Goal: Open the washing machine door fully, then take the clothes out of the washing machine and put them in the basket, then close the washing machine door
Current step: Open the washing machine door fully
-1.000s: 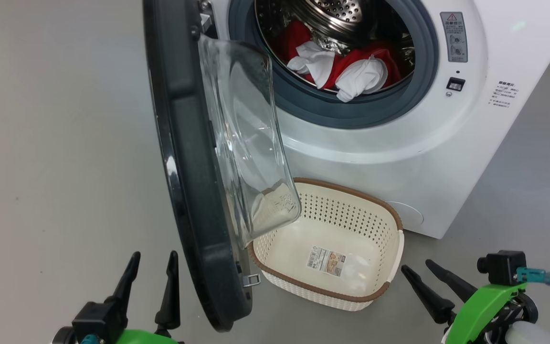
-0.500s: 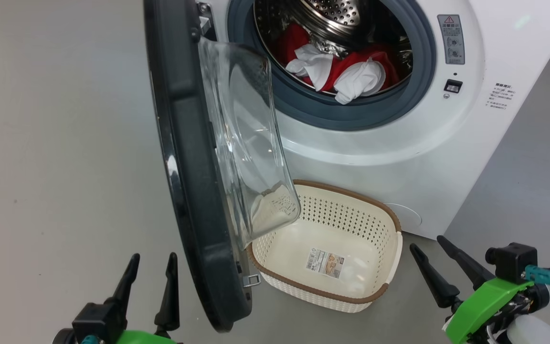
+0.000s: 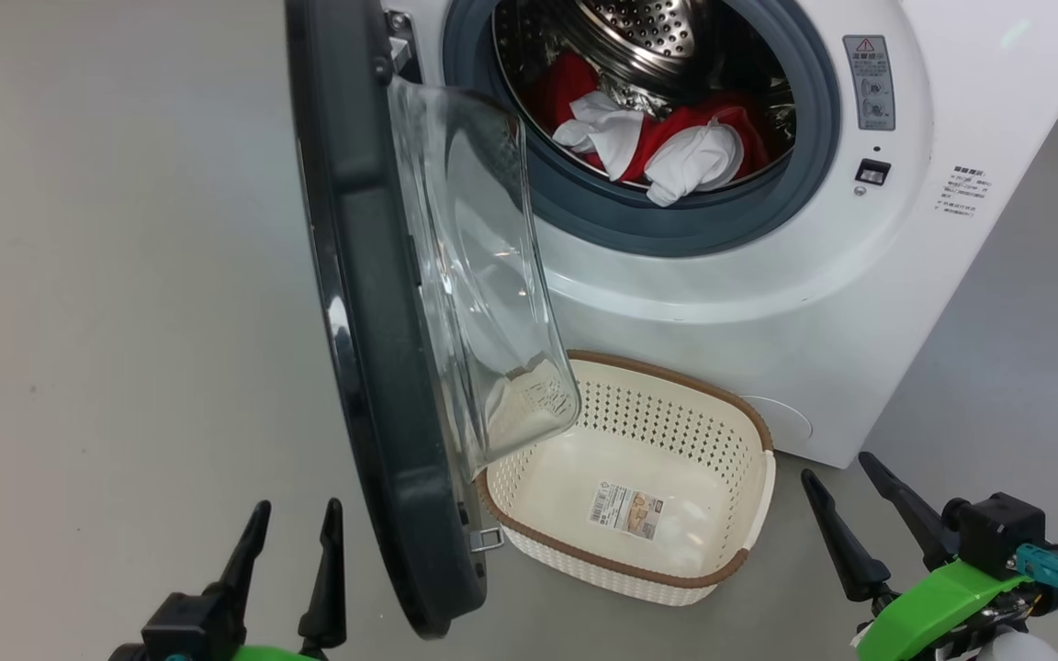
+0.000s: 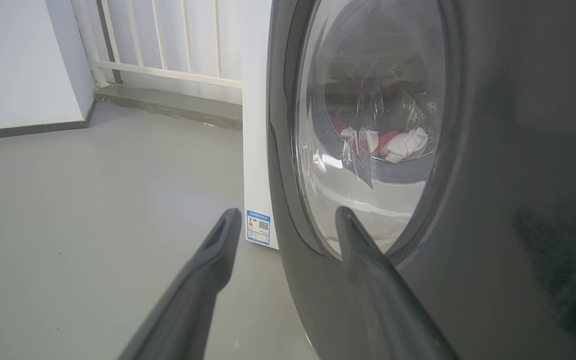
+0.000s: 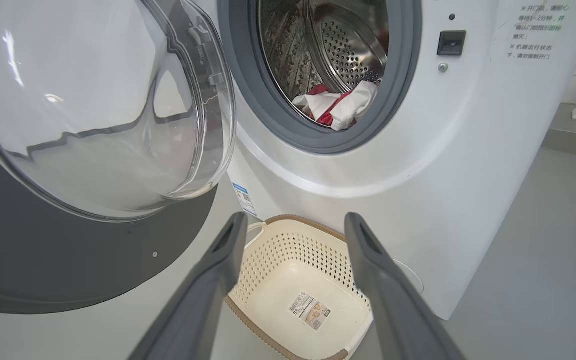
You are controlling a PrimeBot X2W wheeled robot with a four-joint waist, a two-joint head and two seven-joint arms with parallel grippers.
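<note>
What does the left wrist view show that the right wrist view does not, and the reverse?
Left wrist view: the washing machine door's dark outer face, and the open left gripper. Right wrist view: the door's inner side, the basket, its paper label, the open right gripper. Both: the clothes, the machine's blue label.

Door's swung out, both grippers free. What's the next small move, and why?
Probably raise the right gripper toward the clothes at the front lip of the drum. The washing machine door stands clear of the opening, the gripper's fingers are open and empty, and the basket below holds no clothes yet.
</note>
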